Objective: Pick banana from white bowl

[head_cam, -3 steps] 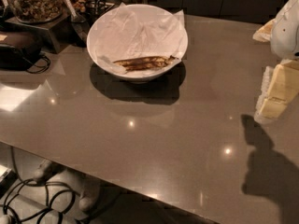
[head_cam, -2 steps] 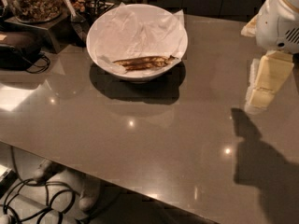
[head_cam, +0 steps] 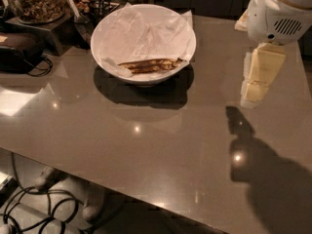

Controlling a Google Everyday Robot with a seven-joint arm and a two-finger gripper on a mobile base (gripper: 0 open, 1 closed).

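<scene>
Cream two-finger gripper [head_cam: 254, 87] has edged in from right, now over glossy grey tabletop [head_cam: 146, 150], well apart from large white paper-lined bowl [head_cam: 191, 39]; spread or pressed together, cannot tell; slender dark-brown banana [head_cam: 151, 65] lies across bowl's near side; likely best: descend over its middle, straddle crosswise, avoid paper.

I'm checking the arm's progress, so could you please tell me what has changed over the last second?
The gripper has moved left above the table, nearer the white bowl, and more of the arm now shows at upper right. Nothing has been grasped. The banana lies in the bowl as before; neither has shifted.
</scene>
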